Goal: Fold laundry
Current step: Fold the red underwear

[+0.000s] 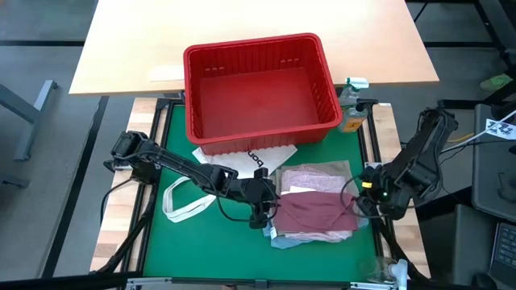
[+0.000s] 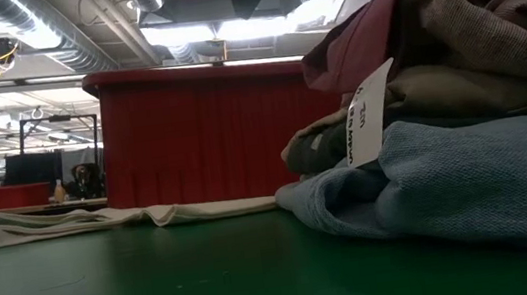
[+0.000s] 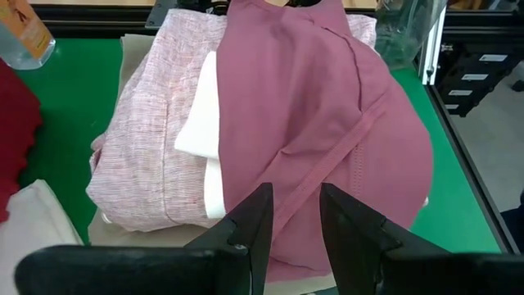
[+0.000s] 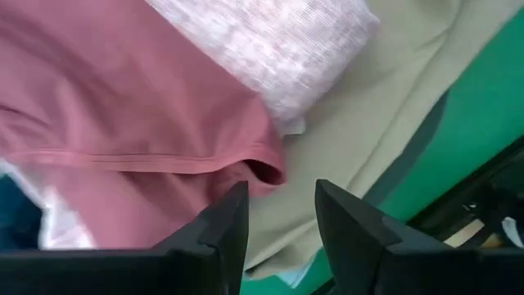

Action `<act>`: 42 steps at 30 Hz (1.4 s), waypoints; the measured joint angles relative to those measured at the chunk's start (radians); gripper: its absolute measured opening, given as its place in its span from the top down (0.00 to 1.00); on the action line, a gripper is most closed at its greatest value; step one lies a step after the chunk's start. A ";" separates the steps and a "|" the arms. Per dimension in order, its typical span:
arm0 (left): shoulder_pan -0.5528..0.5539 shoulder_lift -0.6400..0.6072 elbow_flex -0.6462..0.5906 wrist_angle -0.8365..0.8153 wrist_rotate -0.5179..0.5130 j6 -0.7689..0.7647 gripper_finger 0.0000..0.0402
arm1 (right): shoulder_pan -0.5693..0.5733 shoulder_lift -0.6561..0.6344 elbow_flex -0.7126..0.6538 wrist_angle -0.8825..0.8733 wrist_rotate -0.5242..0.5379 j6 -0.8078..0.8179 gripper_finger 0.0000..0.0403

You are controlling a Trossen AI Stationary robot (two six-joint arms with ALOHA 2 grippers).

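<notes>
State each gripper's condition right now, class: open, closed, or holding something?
Left gripper: open, empty, at the maroon garment.
Right gripper: open, empty, at the same garment's edge.

Laundry (image 1: 314, 211) before basket (image 1: 260, 87) — tote (image 1: 211, 179) leftward

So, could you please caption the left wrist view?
Left gripper open over the maroon garment atop the mottled pink garment.

Left hand (image 1: 260, 214) fingers parted; right hand (image 1: 360, 203) fingers parted.
</notes>
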 joint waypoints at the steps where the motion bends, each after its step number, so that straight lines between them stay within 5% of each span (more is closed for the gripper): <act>1: 0.000 0.000 0.000 0.000 0.000 0.000 0.76 | 0.000 0.003 -0.012 0.002 -0.002 0.000 0.65; 22: 0.000 0.000 0.000 0.000 0.000 -0.009 0.76 | 0.000 0.098 -0.040 0.044 0.057 0.009 0.65; 26: -0.001 0.000 0.000 0.000 0.000 -0.009 0.76 | 0.000 0.117 -0.040 0.088 0.048 0.011 0.73; 32: -0.002 0.000 0.000 0.000 0.000 -0.010 0.76 | 0.000 0.114 -0.040 0.153 0.042 0.011 0.98; 37: -0.002 0.000 0.000 0.000 0.000 -0.011 0.76 | 0.000 0.113 0.001 0.168 0.066 0.084 0.93; 42: -0.002 0.000 0.000 0.000 0.000 -0.011 0.76 | 0.000 0.113 0.058 0.190 0.208 0.108 0.99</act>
